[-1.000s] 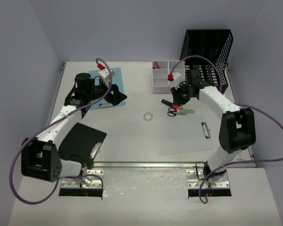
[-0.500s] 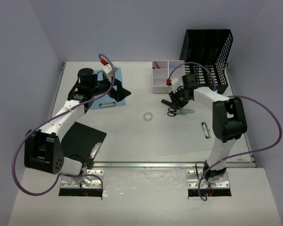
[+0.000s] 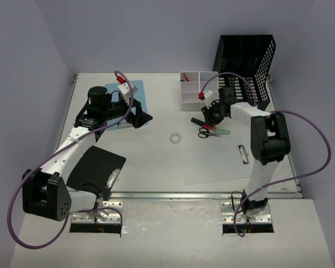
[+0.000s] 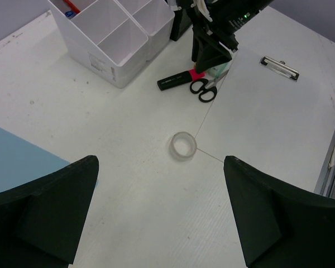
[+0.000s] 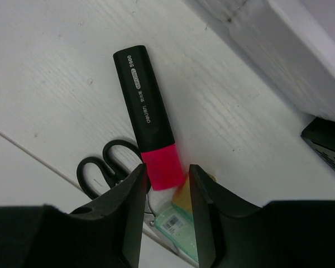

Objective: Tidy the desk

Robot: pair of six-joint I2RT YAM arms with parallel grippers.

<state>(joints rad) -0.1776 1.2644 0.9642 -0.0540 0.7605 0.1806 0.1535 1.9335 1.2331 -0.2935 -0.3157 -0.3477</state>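
Across the middle of the room lies the desk [image 3: 156, 162], off-white and spread under both arms, its metal rail along the 6 o'clock edge seen from above. Out toward 1 o'clock the right gripper [image 5: 164, 174] points down at a black highlighter [image 5: 140, 106]. Its two fingers stand narrowly apart on either side of the pink cap, and I cannot tell whether they press it or only flank it. Black-handled scissors [image 5: 103, 167] lie just beside the highlighter at its 7 o'clock, and a mint-green item [image 5: 176, 226] with a barcode label peeks out under the cap. A white compartment bin [image 3: 191, 96] sits near at 12 o'clock of that cluster, with a black mesh rack [image 3: 251, 53] at the bin's 2 o'clock.

Over at 10 o'clock the left gripper [image 4: 161, 178] hangs above the tabletop with its jaws spread wide, holding nothing, beside a pale blue sheet [image 4: 14, 164]. A clear tape ring [image 4: 183, 146] lies alone at the desk's centre. A black clipboard [image 3: 95, 164] rests at 8 o'clock, and a translucent sheet [image 3: 218, 164] with a metal clip [image 3: 244, 153] at 4 o'clock.
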